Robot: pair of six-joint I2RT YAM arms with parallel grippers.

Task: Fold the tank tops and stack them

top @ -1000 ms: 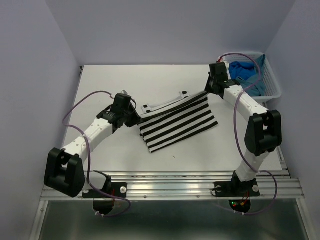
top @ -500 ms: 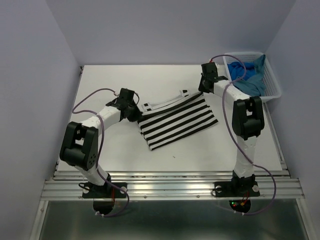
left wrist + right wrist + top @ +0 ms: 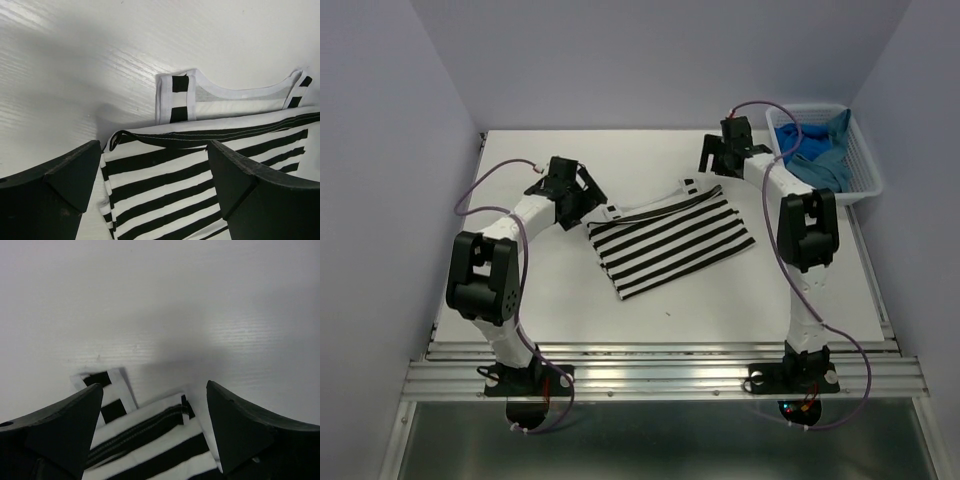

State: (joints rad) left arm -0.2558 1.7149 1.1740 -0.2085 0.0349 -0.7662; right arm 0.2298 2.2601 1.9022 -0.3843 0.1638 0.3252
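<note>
Two grippers spread, gripping nothing: left gripper (image 3: 584, 190) over folded striped top (image 3: 670, 245) far-left corner, right gripper (image 3: 709, 158) over far-right corner. Teal top (image 3: 825, 165), royal-blue top (image 3: 788, 135) in basket (image 3: 866, 188).

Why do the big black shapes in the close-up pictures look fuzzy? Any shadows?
Left wrist view: the left gripper's fingers are very near the lens, so soft; the striped tank top is sharp, a grey shadow beside it on the table. Right wrist view: the right gripper's fingers likewise, shadow above the top.
</note>
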